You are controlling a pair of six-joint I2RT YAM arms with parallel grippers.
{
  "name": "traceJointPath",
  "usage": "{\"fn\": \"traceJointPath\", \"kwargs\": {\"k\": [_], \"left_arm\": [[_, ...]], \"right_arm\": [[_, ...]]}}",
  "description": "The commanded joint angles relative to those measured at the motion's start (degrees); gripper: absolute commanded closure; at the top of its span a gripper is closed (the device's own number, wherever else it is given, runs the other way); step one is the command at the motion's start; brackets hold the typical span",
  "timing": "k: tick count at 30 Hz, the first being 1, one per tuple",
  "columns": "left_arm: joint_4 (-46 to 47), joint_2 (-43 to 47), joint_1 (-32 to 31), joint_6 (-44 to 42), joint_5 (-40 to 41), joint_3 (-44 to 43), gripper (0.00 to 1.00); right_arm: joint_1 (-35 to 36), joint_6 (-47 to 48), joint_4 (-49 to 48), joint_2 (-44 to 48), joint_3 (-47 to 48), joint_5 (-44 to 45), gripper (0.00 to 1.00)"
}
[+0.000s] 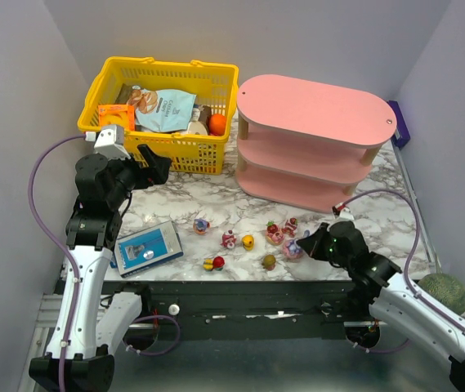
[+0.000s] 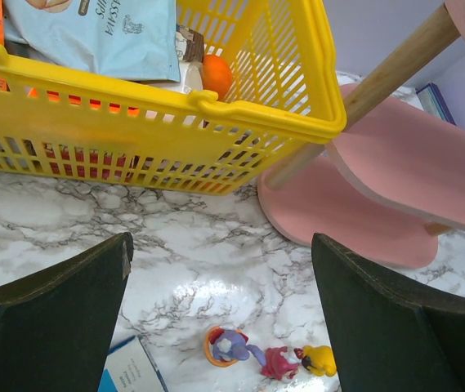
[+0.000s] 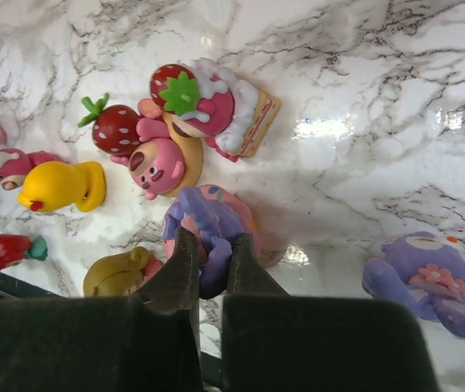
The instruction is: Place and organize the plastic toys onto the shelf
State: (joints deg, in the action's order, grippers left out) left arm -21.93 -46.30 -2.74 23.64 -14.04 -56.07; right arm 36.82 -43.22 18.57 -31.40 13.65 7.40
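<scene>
Plastic toys [image 1: 248,242] lie scattered on the marble table [image 1: 175,208] in front of the pink shelf [image 1: 314,106], none of them on a tier yet; the one in hand is the purple-and-pink toy [image 3: 207,214], near the right end of the scatter, just beside the strawberry cake figure [image 3: 207,102] and the pink bear [image 3: 157,163]; your right gripper [image 3: 213,249] reaches down over it with the fingers drawn close, pinching its near side, though the hold looks shallow, more on the edge than the body; so make sure the pinch is firm before you lift, and raise it straight up so the fingers do not sweep the bear close against it or the yellow-haired figure [image 3: 118,276] just to their left; then carry it to the shelf, which stands well apart behind the toys, and set it upright near one end of a tier to leave room for the rest; your left gripper [image 2: 220,245] hangs spread wide and empty near the yellow basket [image 2: 240,98], away from the work.
</scene>
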Motion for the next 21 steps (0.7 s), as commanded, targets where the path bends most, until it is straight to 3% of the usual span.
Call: {"fn": "traceJointPath", "kwargs": {"k": [1,10,21], "left_arm": [[1.02,-0.01,0.11,0.36,-1.69,0.53,0.01],[1.02,0.25,0.19,0.44,-2.04,0.61,0.01],[1.8,0.07,0.19,0.44,-3.8,0.88,0.01]], "right_arm": [[0.45,4.45,3.57,2.39,6.47,-0.8,0.99],[0.45,10.95,7.19,3.71,14.64,2.52,0.99],[0.45,24.93,5.34,-5.06,30.71,10.88,0.99]]}}
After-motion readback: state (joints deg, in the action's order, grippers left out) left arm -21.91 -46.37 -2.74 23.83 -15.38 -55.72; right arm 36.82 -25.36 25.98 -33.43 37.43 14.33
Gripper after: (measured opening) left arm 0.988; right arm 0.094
